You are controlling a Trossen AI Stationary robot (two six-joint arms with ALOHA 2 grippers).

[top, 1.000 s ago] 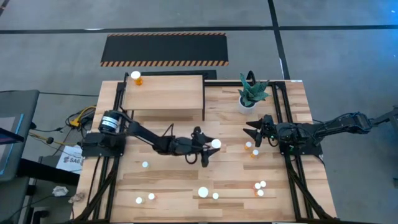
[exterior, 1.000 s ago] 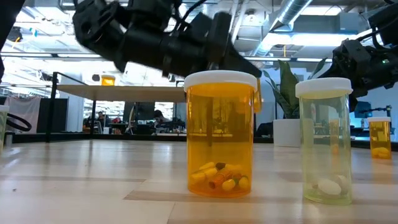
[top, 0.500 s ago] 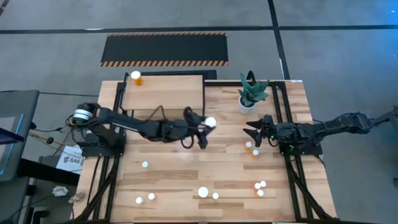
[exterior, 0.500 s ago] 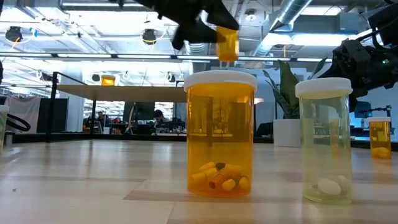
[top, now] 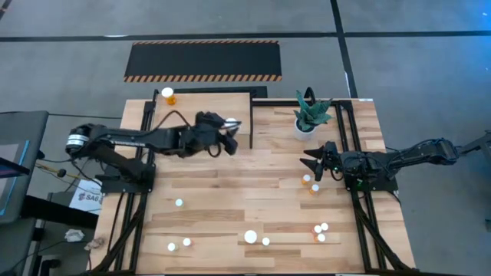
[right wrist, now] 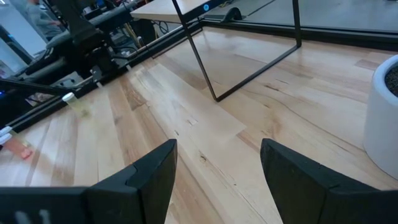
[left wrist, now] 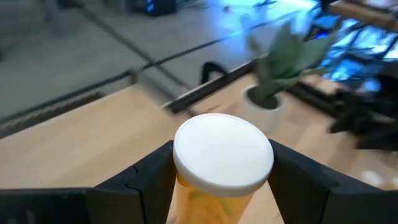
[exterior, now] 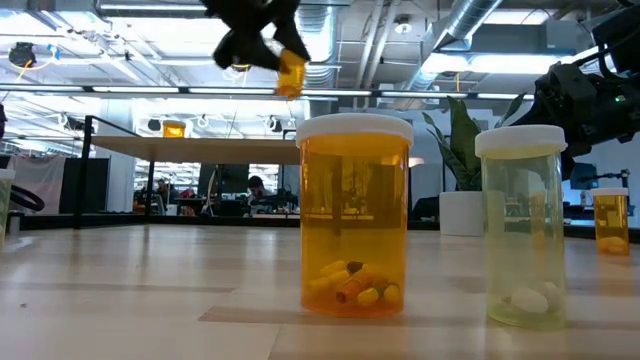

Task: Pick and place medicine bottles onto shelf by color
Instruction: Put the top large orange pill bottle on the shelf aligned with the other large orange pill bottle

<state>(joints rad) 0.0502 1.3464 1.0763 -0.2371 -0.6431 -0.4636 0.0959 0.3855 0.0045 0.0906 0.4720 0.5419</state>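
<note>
Step in hand, as judged: transport of one orange bottle (left wrist: 221,163) to the shelf (top: 192,115). The bottle is held by the left gripper (top: 229,130), jaws closed partway on its body below the white cap. It is carried in the air above the shelf's right end, as shown in the high view. In the low view it hangs tilted, clear of any surface.

One orange bottle (top: 168,95) is already set on the shelf's far left corner. The other bottles are scattered on the near tabletop (top: 230,207).

The right gripper (top: 316,162) waits near the plant (top: 311,113), jaws partly apart, nothing held.

Next move, as judged: the bottle should be brought upright, lowered beside the other orange one, then released.
</note>
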